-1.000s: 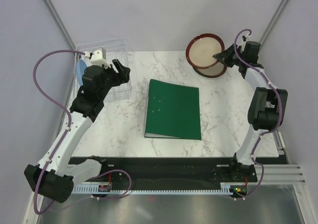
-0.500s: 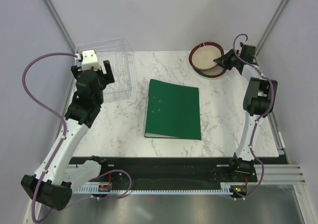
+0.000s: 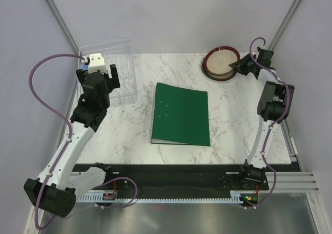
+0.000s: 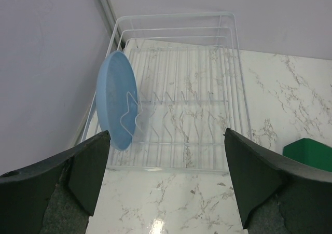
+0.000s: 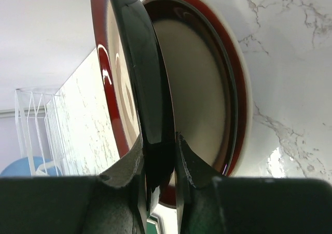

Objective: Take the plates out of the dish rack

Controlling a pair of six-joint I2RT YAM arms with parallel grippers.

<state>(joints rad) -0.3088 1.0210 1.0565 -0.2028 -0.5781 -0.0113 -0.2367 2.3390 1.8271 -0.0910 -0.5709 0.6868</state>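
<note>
Pinching a brown-rimmed plate (image 5: 136,63), right gripper (image 5: 158,161) has sunk lower; left gripper (image 4: 166,135) spread wider.

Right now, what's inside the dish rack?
One light blue plate stands on edge in the dish rack, at its left end. The other slots look bare. The strip behind that plate is covered, and from above the left arm hides that end too.

Right gripper (image 5: 158,147) pinching brown-rimmed plate (image 5: 139,63), tilted over second plate (image 5: 194,88)
</note>
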